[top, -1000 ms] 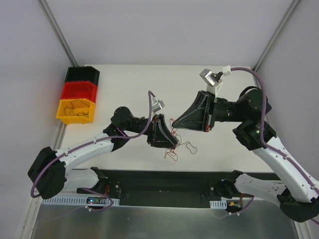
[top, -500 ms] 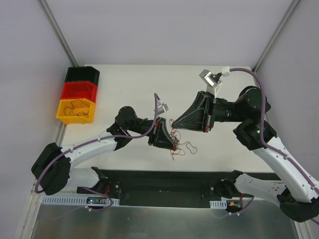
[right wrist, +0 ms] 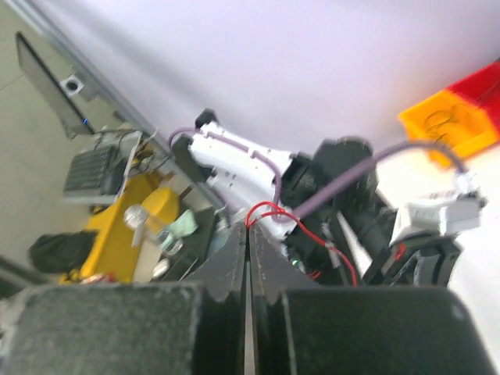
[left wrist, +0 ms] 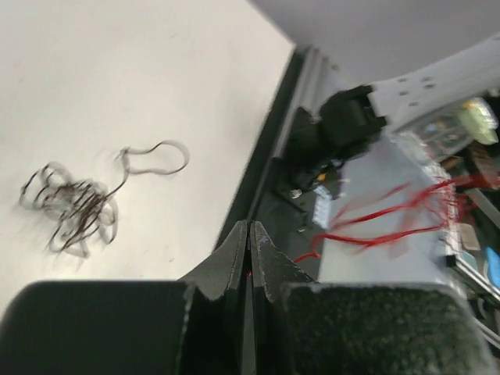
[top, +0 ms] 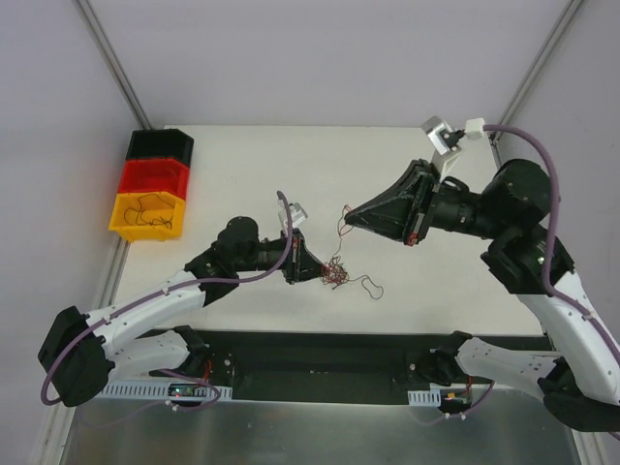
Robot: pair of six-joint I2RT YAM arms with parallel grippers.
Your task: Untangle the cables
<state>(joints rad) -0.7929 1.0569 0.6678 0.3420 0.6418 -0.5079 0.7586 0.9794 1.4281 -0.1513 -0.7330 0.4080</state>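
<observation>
The cables point(top: 335, 274) are a small red, brown and black tangle on the white table, with one black loop point(top: 369, 287) lying free to its right. My left gripper point(top: 315, 272) is held well above the table, jaws shut on a red strand. In the left wrist view a red speck shows between the shut left gripper point(left wrist: 248, 228), blurred red strands point(left wrist: 355, 237) run off to the right, and the tangle point(left wrist: 74, 207) lies on the table. My right gripper point(top: 351, 217) hovers above the tangle. In its wrist view the right gripper point(right wrist: 248, 230) pinches a red cable point(right wrist: 313, 237).
Black point(top: 160, 145), red point(top: 153, 176) and yellow point(top: 147, 215) bins are stacked at the table's left edge, and the yellow one holds a dark wire. A black rail point(top: 310, 354) runs along the near table edge between the arm bases.
The left gripper has shut and drawn back to the left. The right arm has moved a little toward the far side with a red strand, and the tangle has stayed roughly in place.
</observation>
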